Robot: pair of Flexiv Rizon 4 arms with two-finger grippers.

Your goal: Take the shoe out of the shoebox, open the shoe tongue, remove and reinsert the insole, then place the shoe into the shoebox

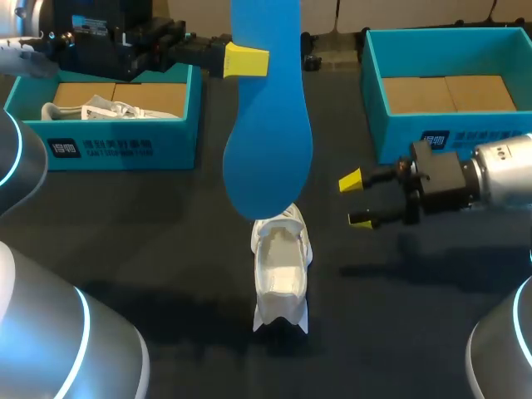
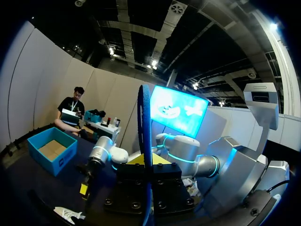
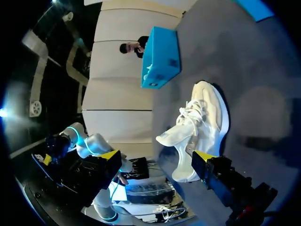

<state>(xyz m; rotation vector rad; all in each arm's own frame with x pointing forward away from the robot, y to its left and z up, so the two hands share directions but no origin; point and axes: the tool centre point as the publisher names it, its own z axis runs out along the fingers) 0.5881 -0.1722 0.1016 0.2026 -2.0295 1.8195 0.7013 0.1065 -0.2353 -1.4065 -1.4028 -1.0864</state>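
L gripper (image 1: pixel 247 61) clamped on blue insole (image 1: pixel 268 141), held upright over white shoe (image 1: pixel 281 270) on table (image 1: pixel 166 249) — R gripper (image 1: pixel 356 199) fingers spread, near shoe, not touching.

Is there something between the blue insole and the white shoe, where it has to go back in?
Nothing visible. The insole hangs from the left gripper with its lower end above the shoe, whose opening shows bare. The open right gripper is off to the shoe's side, apart from it.
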